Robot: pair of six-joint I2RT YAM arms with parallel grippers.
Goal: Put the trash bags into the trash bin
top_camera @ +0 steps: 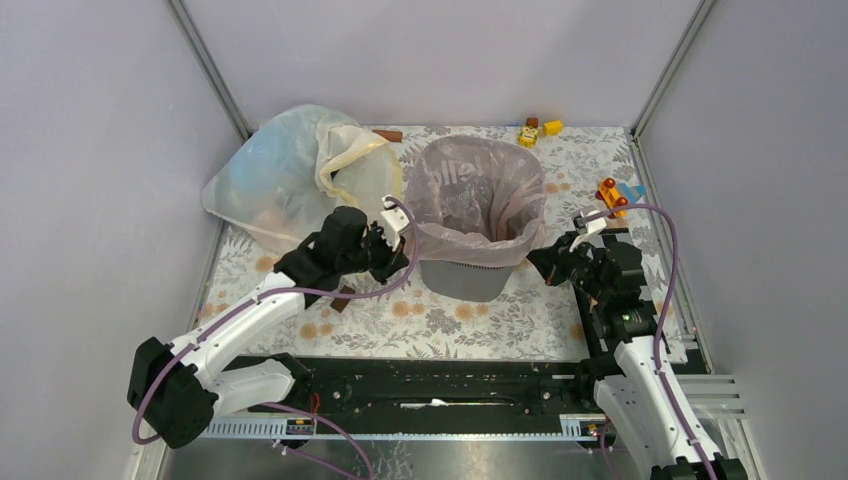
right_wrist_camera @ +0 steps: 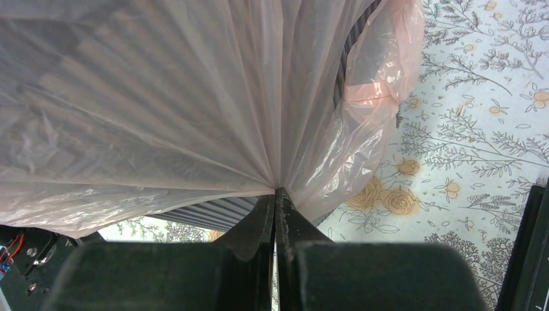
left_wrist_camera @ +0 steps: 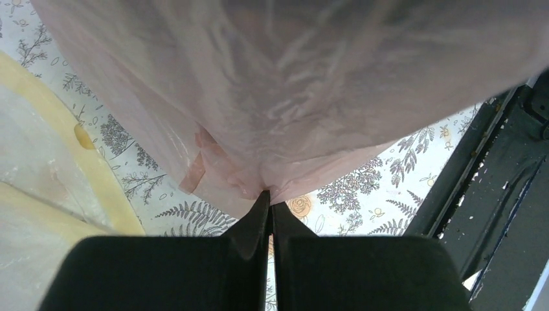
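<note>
The pale-pink trash bag (top_camera: 478,195) lines the dark grey mesh trash bin (top_camera: 463,278) in the middle of the mat, its rim folded down over the bin's mouth. My left gripper (top_camera: 398,252) is shut on the bag's edge at the bin's left side; the pinched film (left_wrist_camera: 259,116) fans out from the tips (left_wrist_camera: 269,194). My right gripper (top_camera: 540,262) is shut on the bag's edge at the bin's right side; the film (right_wrist_camera: 194,103) gathers at its tips (right_wrist_camera: 277,192), with the bin's mesh wall (right_wrist_camera: 194,214) below.
A large cloudy whitish bag with a cream-yellow rim (top_camera: 290,175) lies at the back left, close behind my left arm. Small toys (top_camera: 535,130) sit by the back wall and another toy (top_camera: 612,195) at the right edge. A black rail (top_camera: 440,385) runs along the front.
</note>
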